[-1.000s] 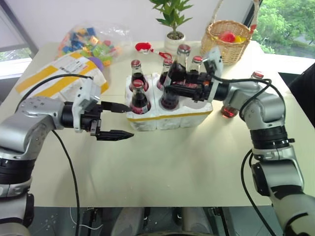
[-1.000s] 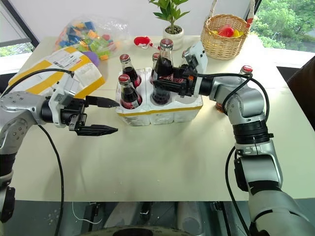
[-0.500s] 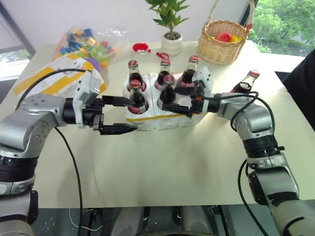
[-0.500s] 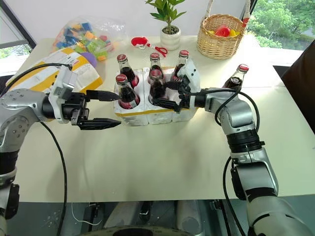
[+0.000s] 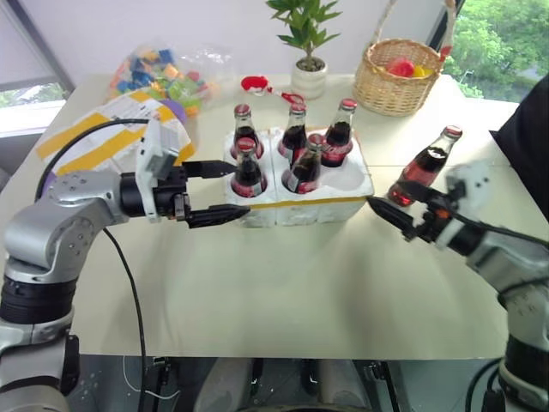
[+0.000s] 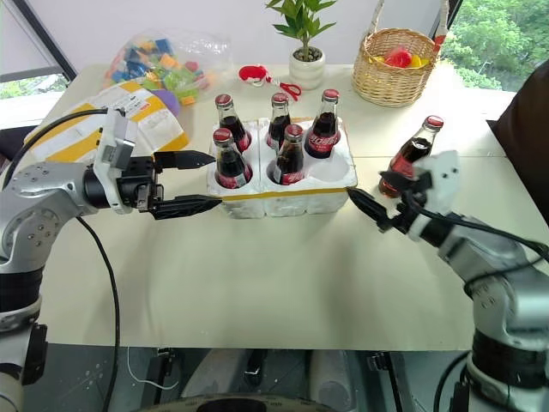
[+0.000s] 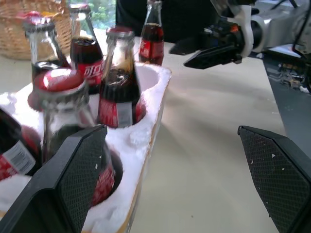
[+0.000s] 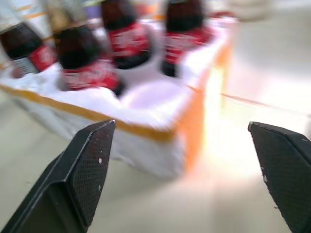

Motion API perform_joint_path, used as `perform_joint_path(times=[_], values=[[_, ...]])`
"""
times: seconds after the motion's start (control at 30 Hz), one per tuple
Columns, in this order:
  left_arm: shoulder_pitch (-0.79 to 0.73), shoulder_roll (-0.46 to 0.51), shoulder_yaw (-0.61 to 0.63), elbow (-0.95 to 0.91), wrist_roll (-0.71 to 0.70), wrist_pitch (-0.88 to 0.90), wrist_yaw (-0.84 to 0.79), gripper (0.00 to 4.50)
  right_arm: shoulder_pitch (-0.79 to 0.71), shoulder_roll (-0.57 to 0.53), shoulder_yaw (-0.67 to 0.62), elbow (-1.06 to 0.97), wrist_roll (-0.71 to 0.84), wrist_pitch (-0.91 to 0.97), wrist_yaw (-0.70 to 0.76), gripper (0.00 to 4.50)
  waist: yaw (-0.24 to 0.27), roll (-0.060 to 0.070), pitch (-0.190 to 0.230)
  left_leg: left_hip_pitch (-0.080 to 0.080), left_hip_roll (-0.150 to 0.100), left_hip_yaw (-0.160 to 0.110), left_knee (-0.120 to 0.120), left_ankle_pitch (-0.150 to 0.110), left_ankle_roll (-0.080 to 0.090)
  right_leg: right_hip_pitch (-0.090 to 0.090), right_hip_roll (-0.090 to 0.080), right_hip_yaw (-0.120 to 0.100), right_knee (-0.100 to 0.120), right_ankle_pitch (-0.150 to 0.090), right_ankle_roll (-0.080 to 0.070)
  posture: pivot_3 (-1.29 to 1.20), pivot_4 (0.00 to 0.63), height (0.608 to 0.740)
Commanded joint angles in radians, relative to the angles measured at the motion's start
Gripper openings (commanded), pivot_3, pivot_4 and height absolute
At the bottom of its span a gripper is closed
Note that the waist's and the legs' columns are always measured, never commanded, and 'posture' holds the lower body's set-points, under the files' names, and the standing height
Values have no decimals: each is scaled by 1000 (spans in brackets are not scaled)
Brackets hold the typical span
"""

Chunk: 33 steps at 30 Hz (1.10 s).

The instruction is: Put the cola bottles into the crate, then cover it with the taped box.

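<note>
Since a second ago the right gripper (image 6: 382,209) has let go of the fifth bottle (image 6: 290,156), now seated in the crate (image 6: 292,199), and drawn back empty with jaws spread. At left, the taped box (image 5: 103,133) lies waiting. The left gripper (image 5: 214,190) straddles the crate's corner, jaws wide, probably steadying it. One socket is empty; the sixth bottle (image 5: 425,166) stands just right of the crate on the cream table (image 5: 283,283), near a window.
</note>
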Motion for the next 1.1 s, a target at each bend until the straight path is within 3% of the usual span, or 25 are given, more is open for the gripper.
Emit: perform_joint_path(times=[0.03,0.23,0.47,1.03,1.1], values=[[-45,-5,-10,17,5,-24,-25,4500,45,21,-114,-37,3,-9,-100,4479,1,0,0,3,1,0,0,0,0,3,1,0,0,0,0,0,150,732],[-85,-22,-45,55,35,-52,-50,4500,-21,45,-114,54,-15,-60,-200,4479,-11,1,0,7,1,0,-1,-1,1,6,1,0,-1,0,0,0,150,732],[-75,-40,-26,10,17,-34,-23,4500,-129,4,12,245,-88,-175,-161,4479,-15,1,0,7,1,0,-1,0,1,6,2,0,-1,0,0,0,150,732],[-32,-16,17,-36,5,-19,16,4500,-382,-11,171,750,-233,-440,-66,4479,-14,1,0,7,2,1,-1,1,-2,7,3,1,-2,0,0,0,150,732],[-37,-12,15,-35,3,-17,18,4500,-403,-5,163,787,-228,-468,-59,3947,-13,1,0,7,2,0,-1,2,-3,7,4,1,-2,0,0,0,150,732]])
